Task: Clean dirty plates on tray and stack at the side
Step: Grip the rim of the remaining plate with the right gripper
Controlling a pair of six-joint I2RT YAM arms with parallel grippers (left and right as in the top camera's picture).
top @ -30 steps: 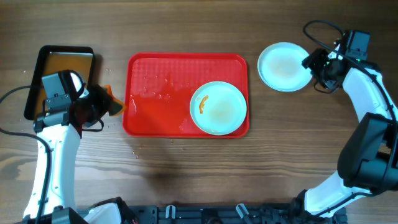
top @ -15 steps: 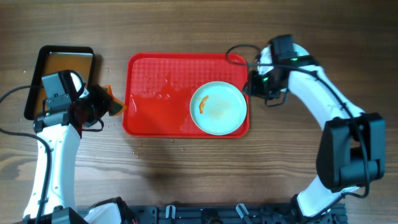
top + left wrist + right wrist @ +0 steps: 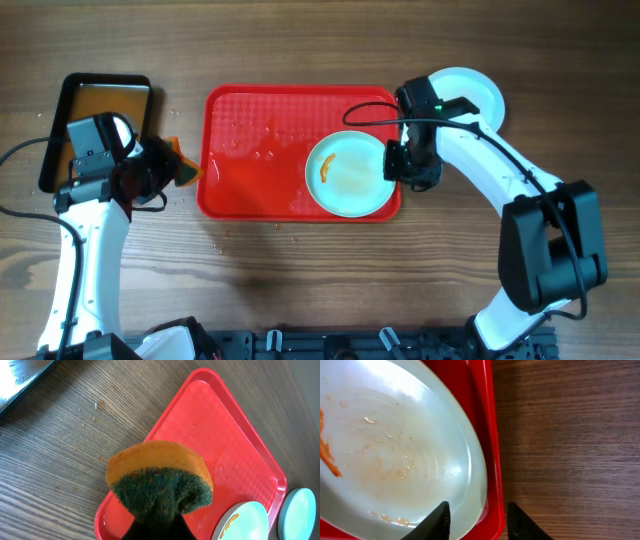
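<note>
1 round pale-blue plate [image 3: 350, 178], smeared orange, is seen at the right end of the large red rectangular plastic tray [image 3: 250, 150]. A 2nd such plate [image 3: 478, 92] is set on the wooden table [image 3: 300, 40] beyond the tray. The right gripper [image 3: 479, 521] is held spread across the smeared plate's and tray's right rims. An orange-and-green sponge [image 3: 159, 482] is clamped by the left gripper [image 3: 156, 529], left of the tray.
</note>
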